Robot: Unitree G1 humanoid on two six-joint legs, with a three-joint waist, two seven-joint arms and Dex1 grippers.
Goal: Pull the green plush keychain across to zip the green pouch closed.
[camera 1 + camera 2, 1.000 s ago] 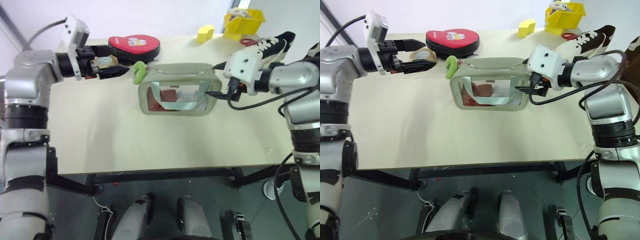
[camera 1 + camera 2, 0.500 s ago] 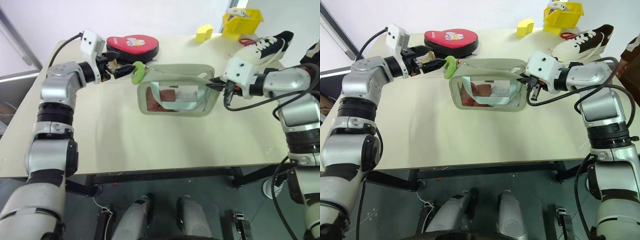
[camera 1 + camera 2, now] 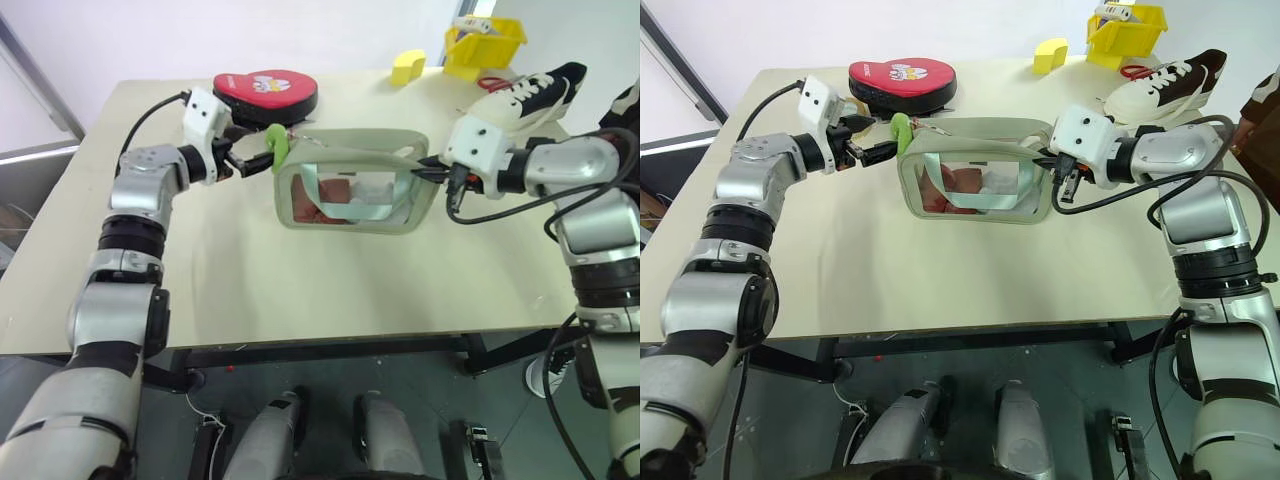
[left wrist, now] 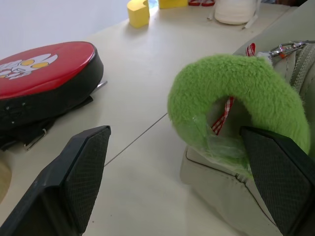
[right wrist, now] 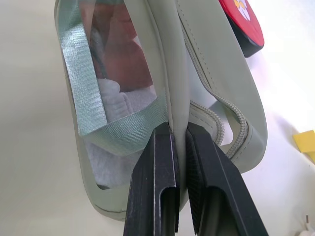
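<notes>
Keychain first: the green plush keychain (image 4: 236, 93) hangs at the left end of the green pouch (image 3: 357, 190), which stands mid-table (image 3: 300, 290) with its zipper gaping. Left hand (image 4: 187, 172) has its fingers (image 4: 74, 177) spread wide either side of the plush, not yet squeezing. Right hand (image 5: 178, 147) pinches the pouch's right edge; a red case (image 3: 266, 92) lies behind.

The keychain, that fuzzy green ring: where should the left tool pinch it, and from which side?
Probably across the thick fuzzy arc of the keychain, coming level from the pouch's left end, where the open left tool already straddles it. The ring stands upright beside that end, clipped to the zipper pull, so one finger can pass inside the loop.
</notes>
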